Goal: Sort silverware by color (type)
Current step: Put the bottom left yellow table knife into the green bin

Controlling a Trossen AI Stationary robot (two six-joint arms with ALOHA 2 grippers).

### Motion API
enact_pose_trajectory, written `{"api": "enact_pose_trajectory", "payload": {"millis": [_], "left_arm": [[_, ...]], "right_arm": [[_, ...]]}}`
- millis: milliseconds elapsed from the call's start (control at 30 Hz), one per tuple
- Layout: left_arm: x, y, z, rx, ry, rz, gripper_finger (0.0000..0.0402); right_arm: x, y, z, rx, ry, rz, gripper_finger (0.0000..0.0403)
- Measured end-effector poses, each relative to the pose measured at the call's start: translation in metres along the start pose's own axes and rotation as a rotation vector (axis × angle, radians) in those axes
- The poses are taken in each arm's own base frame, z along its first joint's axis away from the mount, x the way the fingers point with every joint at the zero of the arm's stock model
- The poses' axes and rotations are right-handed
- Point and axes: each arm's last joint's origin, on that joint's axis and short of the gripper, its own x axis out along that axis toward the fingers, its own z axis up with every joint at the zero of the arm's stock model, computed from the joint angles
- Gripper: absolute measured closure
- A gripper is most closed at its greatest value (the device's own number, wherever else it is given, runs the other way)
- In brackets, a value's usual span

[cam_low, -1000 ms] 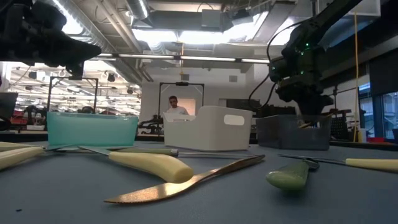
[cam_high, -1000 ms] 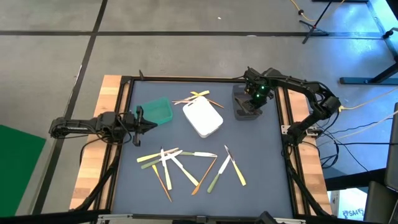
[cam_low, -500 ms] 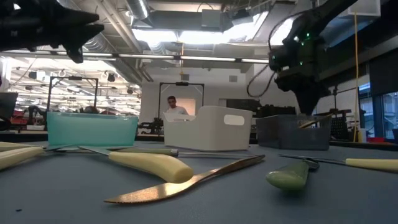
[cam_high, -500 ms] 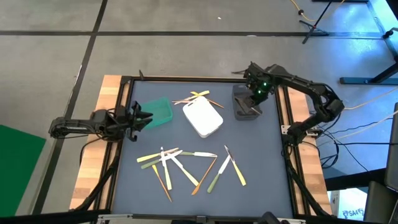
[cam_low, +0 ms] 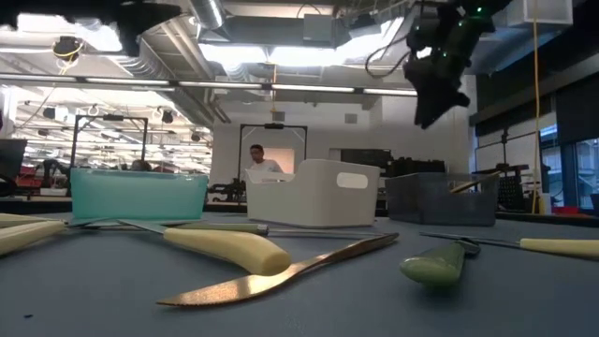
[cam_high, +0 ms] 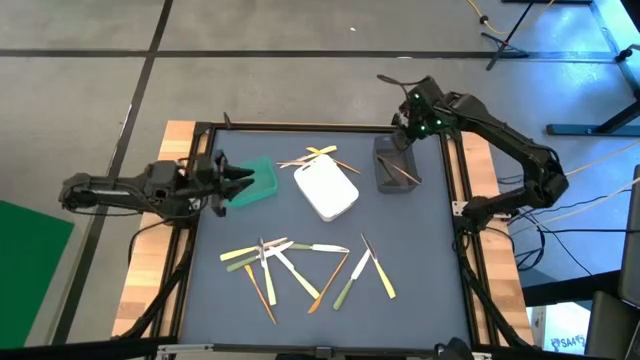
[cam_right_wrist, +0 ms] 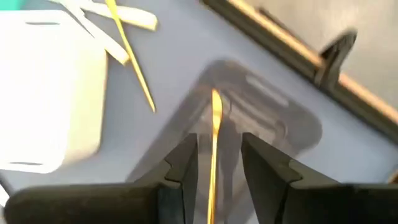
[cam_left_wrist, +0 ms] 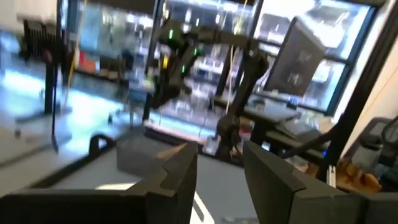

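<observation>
Three bins stand along the far part of the table (cam_high: 420, 250): a green bin (cam_high: 258, 180) on the left, a white bin (cam_high: 327, 190) in the middle and a grey bin (cam_high: 393, 165) on the right. An orange-brown utensil (cam_high: 402, 171) leans inside the grey bin, its tip showing over the rim from table height (cam_low: 465, 183). The green and white bins are empty.

The right gripper (cam_high: 408, 112) hangs above the grey bin, jaws parted a little and holding nothing; its wrist camera looks down on the utensil (cam_right_wrist: 214, 134) in the bin. The left gripper (cam_high: 232, 184) is raised high beside the green bin's left end, fingers (cam_left_wrist: 180, 180) apart and empty.

A few utensils (cam_high: 318, 156) lie crossed behind the white bin. The rest of the silverware (cam_high: 300, 265) lies scattered over the near half of the table, pale yellow, green, orange-brown and white pieces overlapping.
</observation>
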Motion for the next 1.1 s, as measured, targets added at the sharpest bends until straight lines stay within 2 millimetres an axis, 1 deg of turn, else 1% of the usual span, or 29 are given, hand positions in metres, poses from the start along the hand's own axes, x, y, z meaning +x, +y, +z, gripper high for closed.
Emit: {"api": "enact_pose_trajectory", "payload": {"millis": [167, 333, 433, 533, 667, 800, 967, 1100], "left_arm": [[0.032, -0.013, 0.015, -0.142, 0.209, 0.066, 0.0278], [0.062, -0.029, 0.022, -0.309, 0.427, 0.162, 0.0278], [0.080, -0.042, 0.020, -0.415, 0.559, 0.209, 0.0278], [0.096, -0.056, 0.013, -0.534, 0.687, 0.240, 0.0278], [0.116, -0.077, -0.006, -0.683, 0.875, 0.275, 0.0278], [0.128, -0.096, -0.034, -0.833, 1.051, 0.320, 0.0278], [0.128, -0.120, -0.074, -1.001, 1.246, 0.461, 0.0278], [0.123, -0.137, -0.099, -1.051, 1.305, 0.584, 0.0278]], "right_arm": [[-0.008, 0.018, 0.002, -0.111, -0.086, 0.037, 0.0292], [-0.009, 0.048, 0.001, -0.267, -0.129, 0.101, 0.0292], [-0.009, 0.069, -0.003, -0.364, -0.147, 0.147, 0.0292], [-0.010, 0.087, -0.008, -0.447, -0.153, 0.187, 0.0292], [-0.011, 0.106, -0.016, -0.533, -0.146, 0.233, 0.0292], [-0.005, 0.122, -0.031, -0.595, -0.110, 0.271, 0.0292], [0.016, 0.137, -0.062, -0.668, -0.009, 0.307, 0.0292], [0.028, 0.150, -0.085, -0.689, -0.019, 0.359, 0.0292]]}}
